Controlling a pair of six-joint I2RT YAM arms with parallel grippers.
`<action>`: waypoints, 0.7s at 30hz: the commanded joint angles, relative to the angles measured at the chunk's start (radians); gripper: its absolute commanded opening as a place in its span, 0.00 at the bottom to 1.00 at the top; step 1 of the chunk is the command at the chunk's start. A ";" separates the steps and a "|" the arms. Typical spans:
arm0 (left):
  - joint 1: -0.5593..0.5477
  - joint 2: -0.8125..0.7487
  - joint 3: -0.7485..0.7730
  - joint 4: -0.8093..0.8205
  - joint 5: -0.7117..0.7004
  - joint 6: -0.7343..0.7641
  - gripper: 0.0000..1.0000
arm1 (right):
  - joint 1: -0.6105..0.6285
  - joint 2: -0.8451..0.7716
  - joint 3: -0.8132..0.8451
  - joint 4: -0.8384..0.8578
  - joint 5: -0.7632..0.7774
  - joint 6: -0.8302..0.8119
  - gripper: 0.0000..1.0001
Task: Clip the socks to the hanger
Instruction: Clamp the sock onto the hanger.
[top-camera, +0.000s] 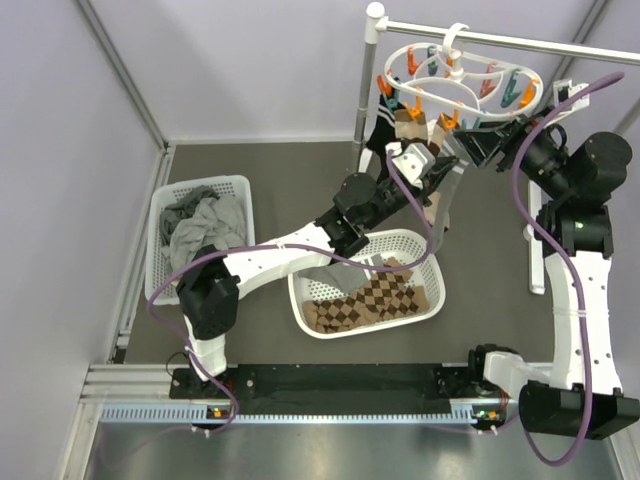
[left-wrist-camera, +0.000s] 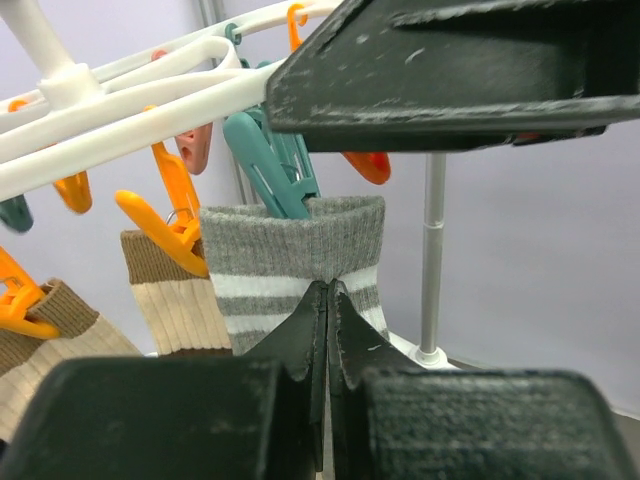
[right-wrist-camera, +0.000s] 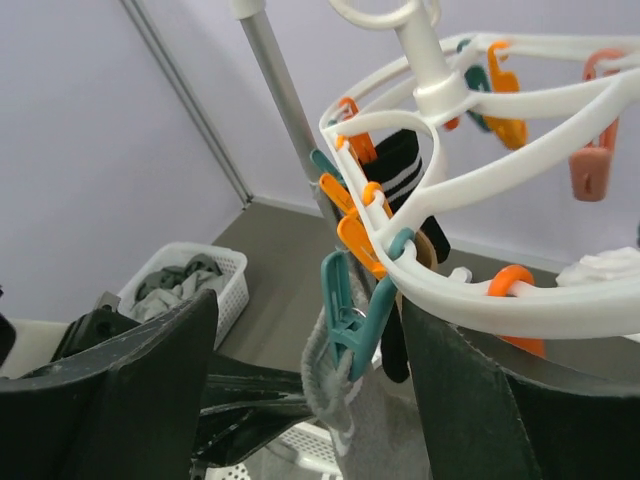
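Observation:
The white hanger (top-camera: 470, 70) hangs from the rail with orange and teal pegs. A grey sock (left-wrist-camera: 290, 265) with white stripes hangs by its cuff from a teal peg (right-wrist-camera: 350, 305), whose jaws are closed on the cuff. My left gripper (left-wrist-camera: 328, 292) is shut on that sock just under the cuff. My right gripper (right-wrist-camera: 310, 305) stands open with its fingers either side of the teal peg and apart from it. Two tan socks (left-wrist-camera: 175, 290) with brown bands hang on orange pegs beside the grey one. A black sock (right-wrist-camera: 405, 175) is clipped further round the ring.
A white mesh basket (top-camera: 165, 205) of grey garments stands at the left. A second basket (top-camera: 425, 250) holding brown diamond-patterned cloth sits below the left arm. The rail's upright pole (top-camera: 368, 90) stands close behind the hanger.

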 joint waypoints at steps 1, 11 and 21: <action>0.001 -0.021 0.026 0.050 -0.013 -0.017 0.01 | -0.011 -0.055 0.101 -0.108 0.050 -0.113 0.73; 0.012 -0.096 -0.074 0.042 -0.051 -0.040 0.28 | -0.011 -0.174 0.148 -0.373 0.355 -0.386 0.74; 0.040 -0.207 -0.191 -0.026 -0.050 -0.078 0.62 | -0.011 -0.153 0.036 -0.279 0.408 -0.536 0.73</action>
